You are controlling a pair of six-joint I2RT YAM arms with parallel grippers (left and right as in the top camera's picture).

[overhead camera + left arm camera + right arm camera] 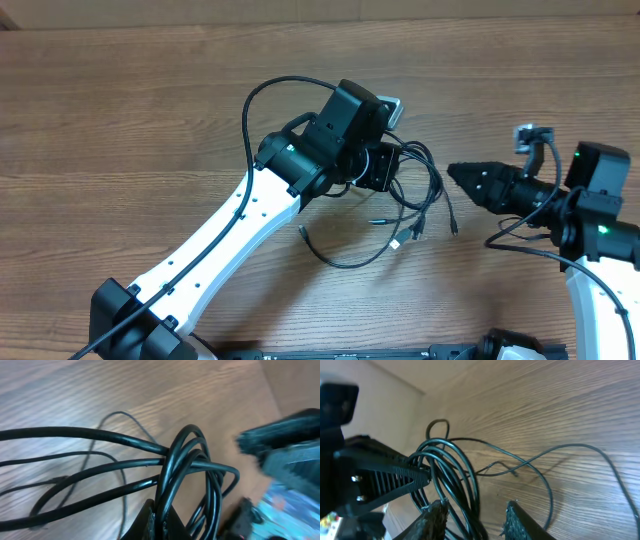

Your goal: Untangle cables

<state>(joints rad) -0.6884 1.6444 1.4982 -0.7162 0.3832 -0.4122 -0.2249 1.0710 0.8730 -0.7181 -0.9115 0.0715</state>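
Three views, one clump.

Overhead: the cables (405, 205) hang above the wooden table (150, 100), toward 3 o'clock of centre. They form a knot of loops, with loose strands and small plug ends (397, 243) trailing to 6 and 7 o'clock. The left gripper (383, 168) sits on the clump's 10 o'clock edge, its jaws hidden under the wrist here. The right gripper (458, 177) is at the clump's 3 o'clock, tip pointing to 9 o'clock, just beside the outer loop. Can't tell if it touches.

Left wrist: its fingers (150, 522) at 6 o'clock of frame are pressed together, with the clump hanging from them. Strands fan out toward 9 o'clock.

Right wrist: its fingers (520, 520) at 6 o'clock are spread apart. A few strands run down between them, close to the 7 o'clock finger, and nothing is clamped. The left gripper comes in from 9 o'clock, closed at the loops. One thin strand curves off toward 3 o'clock.
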